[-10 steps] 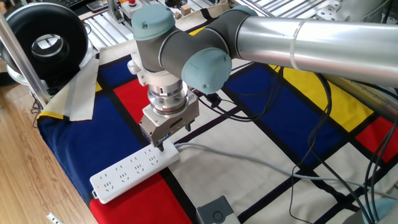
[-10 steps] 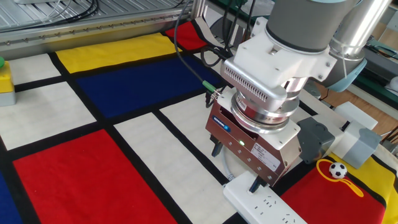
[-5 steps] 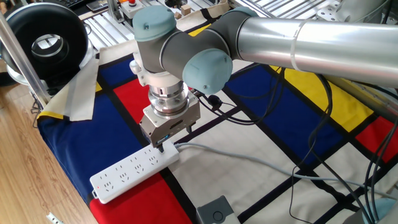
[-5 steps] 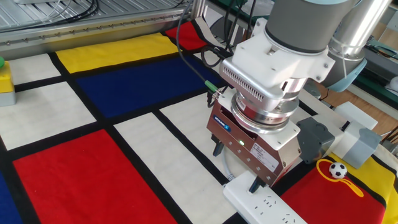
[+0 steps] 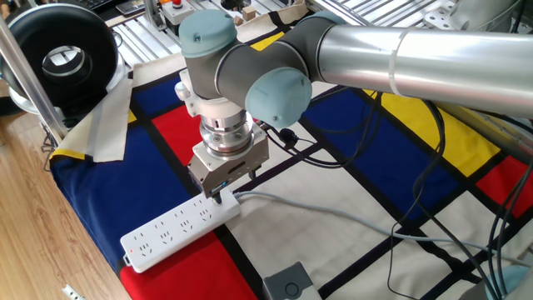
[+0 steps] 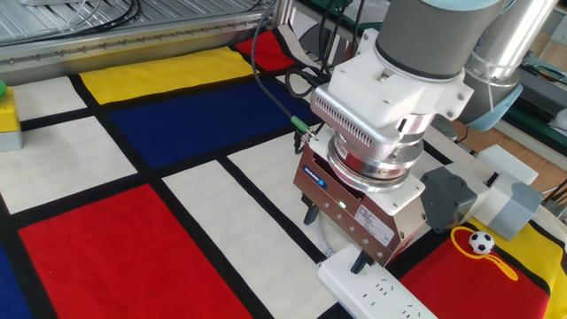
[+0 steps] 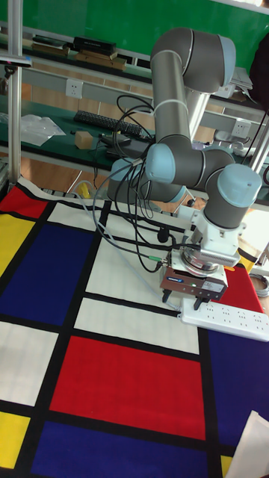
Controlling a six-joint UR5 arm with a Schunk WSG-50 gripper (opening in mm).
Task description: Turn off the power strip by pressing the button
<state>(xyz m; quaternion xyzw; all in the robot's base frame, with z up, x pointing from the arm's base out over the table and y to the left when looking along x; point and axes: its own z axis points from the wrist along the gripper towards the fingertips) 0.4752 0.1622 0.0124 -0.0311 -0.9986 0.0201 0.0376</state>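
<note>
A: At the near edge of the worktop (image 5: 350, 208), the claw (image 5: 218, 195) has lowered slightly toward the long white plastic power strip's (image 5: 179, 227) cord end.

B: Probably the flush white button is pressed; fingers' gap, cannot tell.

I count one power strip (image 5: 179, 227) on the cloth, and I can make out four socket groups along its top in one fixed view. One arm with one gripper (image 5: 218, 197) stands over the strip's cord end. Just beside the strip, at the bottom edge, I see one small grey box (image 5: 290, 283). In the other fixed view I count two grey blocks (image 6: 483, 197) right of the strip, one miniature football (image 6: 480, 242) near them, and one yellow box (image 6: 9, 115) far left of the strip. One black round fan (image 5: 60, 57) sits well behind the strip.
</note>
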